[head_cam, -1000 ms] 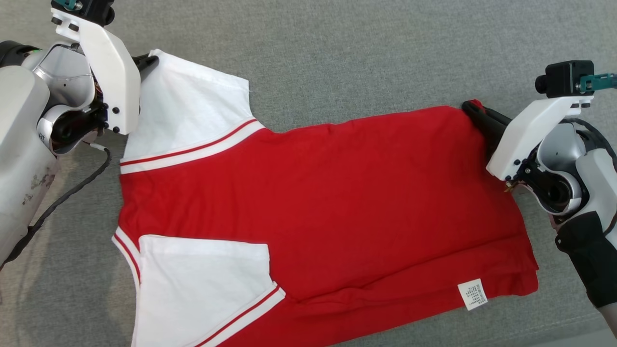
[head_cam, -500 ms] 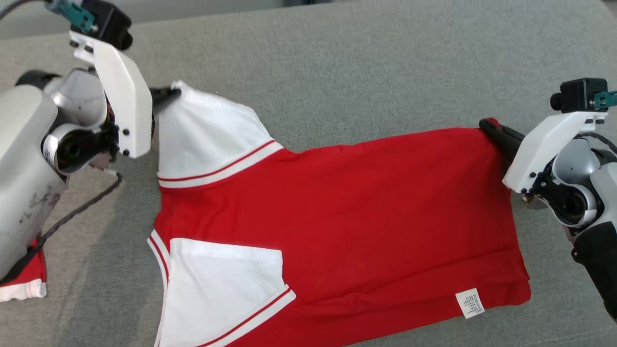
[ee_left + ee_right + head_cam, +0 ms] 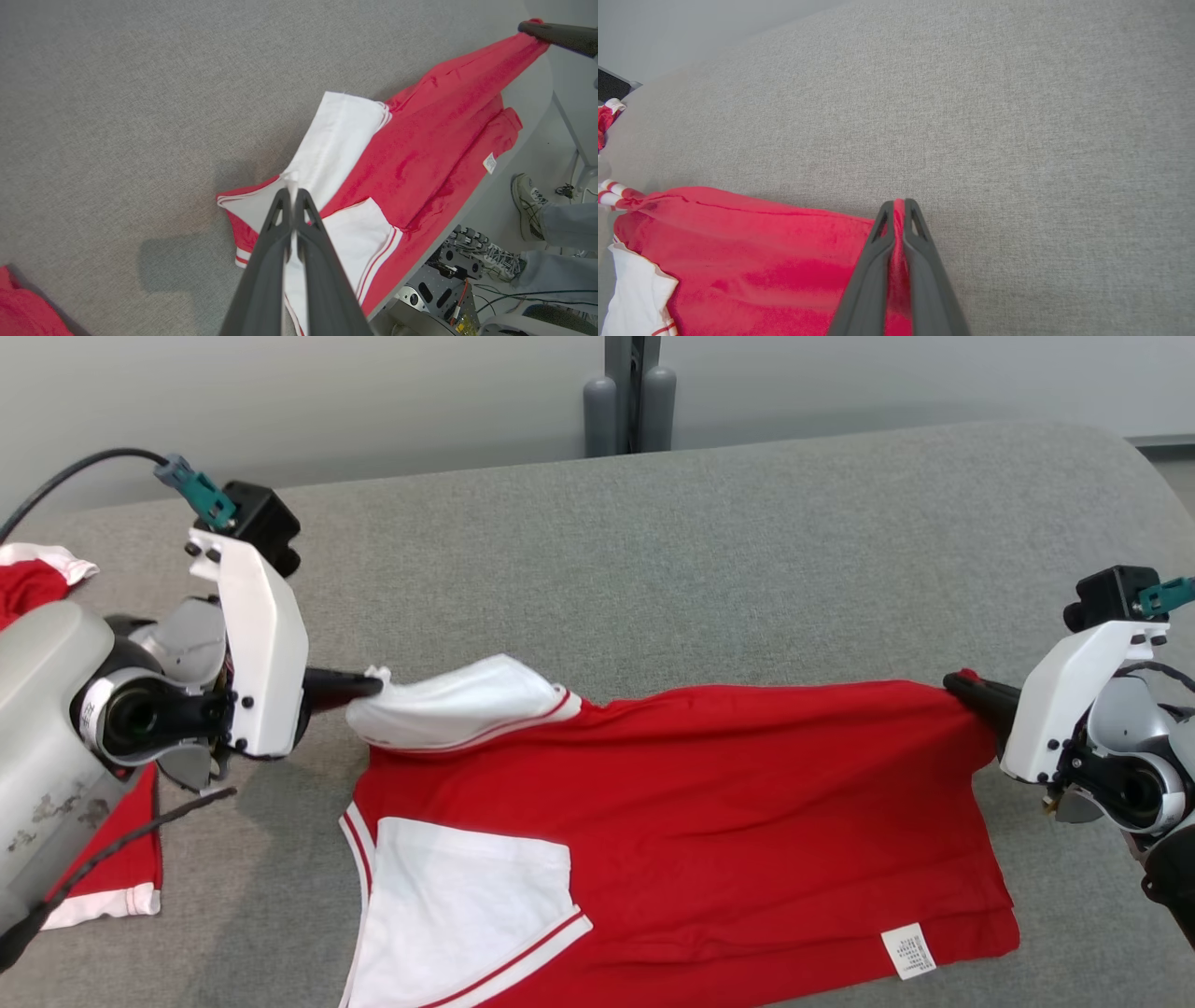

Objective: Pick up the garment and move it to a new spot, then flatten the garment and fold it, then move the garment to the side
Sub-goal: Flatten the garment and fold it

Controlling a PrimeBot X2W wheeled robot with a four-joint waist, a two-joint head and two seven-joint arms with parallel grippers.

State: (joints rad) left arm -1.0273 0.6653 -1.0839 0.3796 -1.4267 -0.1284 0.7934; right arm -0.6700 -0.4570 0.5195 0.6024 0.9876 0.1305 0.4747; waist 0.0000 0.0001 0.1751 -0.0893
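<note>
The garment (image 3: pixel 709 821) is a red shirt with white, red-striped sleeves, spread across the grey table. My left gripper (image 3: pixel 373 686) is shut on the tip of the far white sleeve (image 3: pixel 457 709), which hangs lifted and curled over the shirt; in the left wrist view the sleeve cloth (image 3: pixel 327 149) runs between my closed fingers (image 3: pixel 266 261). My right gripper (image 3: pixel 952 683) is shut on the far red hem corner (image 3: pixel 899 210), raised slightly. The near sleeve (image 3: pixel 467 905) lies flat. A white label (image 3: pixel 908 951) shows at the near hem.
Other red-and-white garments lie at the left (image 3: pixel 103 868) and far left (image 3: pixel 33 579). The grey table (image 3: pixel 747 551) stretches wide behind the shirt. A post (image 3: pixel 630 397) stands beyond the far edge. A person's shoe (image 3: pixel 528 205) is on the floor past the table's edge.
The head camera tilted up, bringing the wall and the table's far edge into view. Both grippers lifted their holds; the far sleeve rose and folded toward the shirt body.
</note>
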